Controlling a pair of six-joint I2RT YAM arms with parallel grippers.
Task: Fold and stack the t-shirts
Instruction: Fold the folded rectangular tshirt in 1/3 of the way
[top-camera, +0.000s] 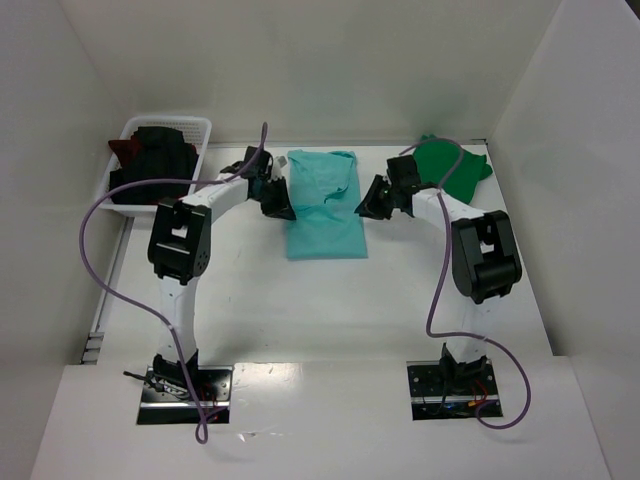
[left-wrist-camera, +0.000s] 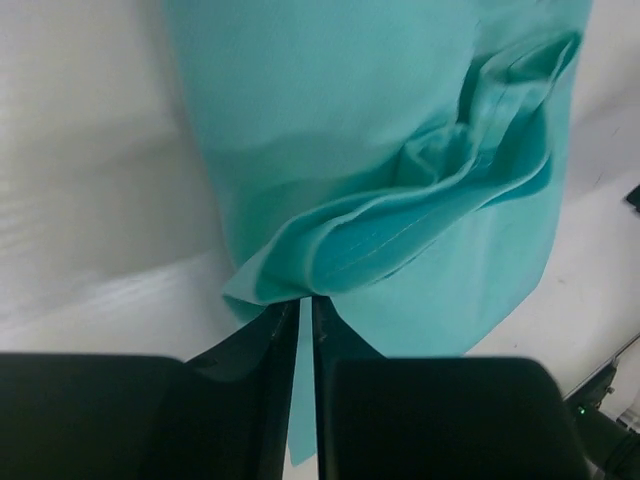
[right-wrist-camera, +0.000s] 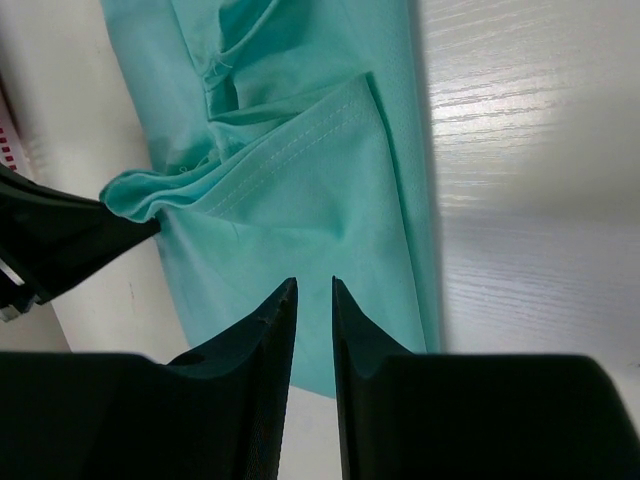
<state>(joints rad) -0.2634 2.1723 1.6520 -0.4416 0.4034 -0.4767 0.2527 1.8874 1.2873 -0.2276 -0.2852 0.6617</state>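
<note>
On the white table (top-camera: 330, 320) the teal t-shirt (top-camera: 325, 225) is laid lengthwise at the far middle, between the white basket (top-camera: 205, 125) and the green t-shirt (top-camera: 460, 165). A bunched fold at its left edge is pinched by the left gripper (left-wrist-camera: 305, 300). The right gripper (right-wrist-camera: 312, 285) is held nearly closed at the right edge; whether cloth is caught cannot be told. Both edges are best lifted level and together, so that the cloth is carried over without bunching.
</note>
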